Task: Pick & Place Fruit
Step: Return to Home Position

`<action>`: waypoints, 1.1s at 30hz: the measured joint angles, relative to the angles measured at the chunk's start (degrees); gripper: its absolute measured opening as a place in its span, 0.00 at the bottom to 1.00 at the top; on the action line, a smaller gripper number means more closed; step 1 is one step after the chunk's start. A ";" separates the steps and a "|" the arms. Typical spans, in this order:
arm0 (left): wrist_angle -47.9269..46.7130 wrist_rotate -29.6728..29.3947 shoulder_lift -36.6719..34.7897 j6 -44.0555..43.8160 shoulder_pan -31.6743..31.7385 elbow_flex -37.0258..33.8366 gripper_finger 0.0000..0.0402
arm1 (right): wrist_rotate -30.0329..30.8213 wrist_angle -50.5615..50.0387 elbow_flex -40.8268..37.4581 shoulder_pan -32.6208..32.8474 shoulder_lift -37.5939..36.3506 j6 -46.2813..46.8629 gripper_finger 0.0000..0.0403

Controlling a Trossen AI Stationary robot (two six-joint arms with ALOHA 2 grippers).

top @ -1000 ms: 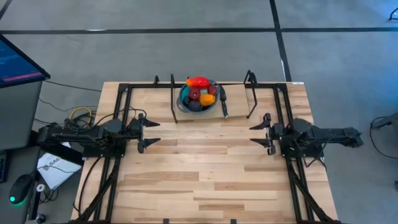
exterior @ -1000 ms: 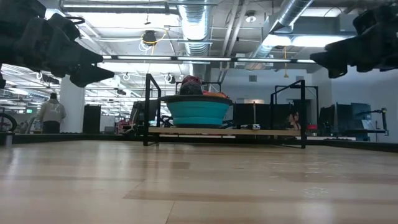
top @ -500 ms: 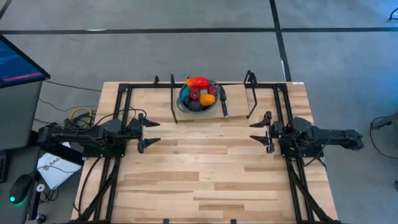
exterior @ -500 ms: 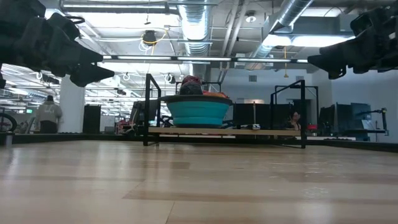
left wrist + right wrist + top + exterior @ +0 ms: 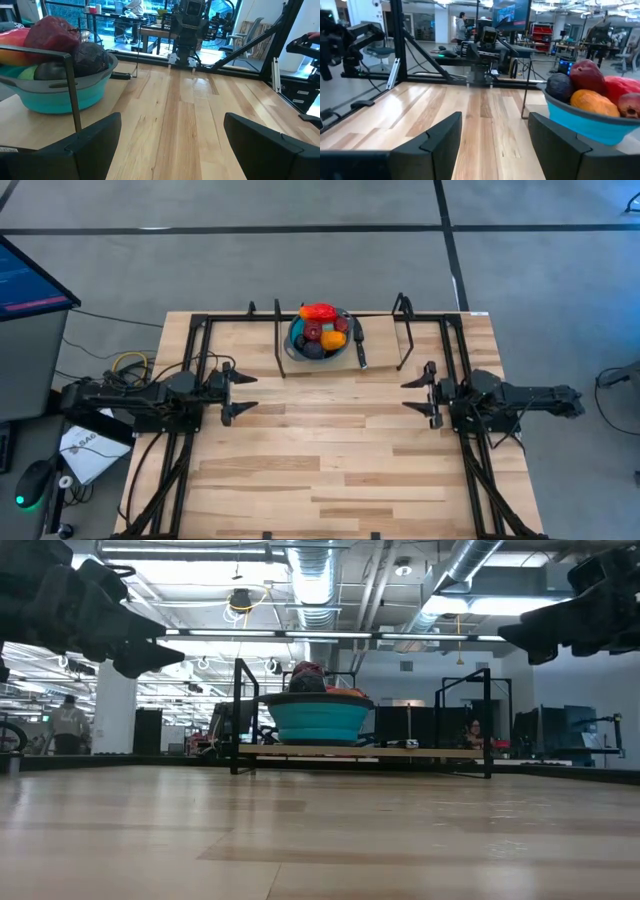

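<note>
The fruit (image 5: 320, 330) is piled in a round blue bowl (image 5: 296, 348) at the middle of the table's far edge: a big red-orange piece on top, with orange, maroon and dark purple ones. The left wrist view shows the bowl (image 5: 60, 97) with maroon, purple and olive pieces. The right wrist view shows the bowl (image 5: 590, 127) with purple, maroon, orange and red pieces. My left gripper (image 5: 246, 392) hovers open over the table's left side, pointing level at the right arm. My right gripper (image 5: 408, 395) hovers open on the right, facing it. Neither holds anything.
The bowl stands on a raised wooden board (image 5: 360, 751) inside a black tube frame (image 5: 280, 345). A thin black tool (image 5: 358, 348) lies on the board beside the bowl. Bare wooden tabletop (image 5: 330, 450) stretches between the two grippers and toward the near edge.
</note>
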 joint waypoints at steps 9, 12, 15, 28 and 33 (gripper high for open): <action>0.22 0.01 0.00 0.01 0.00 -0.01 0.86 | -0.07 0.00 0.00 0.51 0.00 5.13 0.55; 0.25 0.02 0.00 0.01 0.00 -0.01 0.86 | -0.07 0.01 0.00 0.66 0.00 7.56 0.56; 0.27 0.02 0.00 0.01 0.00 -0.01 0.86 | -0.04 0.02 0.00 0.68 0.00 8.47 0.56; 0.45 0.00 0.00 0.01 0.00 -0.01 0.86 | -0.39 0.07 0.00 0.38 0.00 6.60 0.45; 0.59 0.00 0.02 -0.01 0.00 -0.01 0.86 | -0.51 0.07 -0.01 0.42 0.00 6.03 0.09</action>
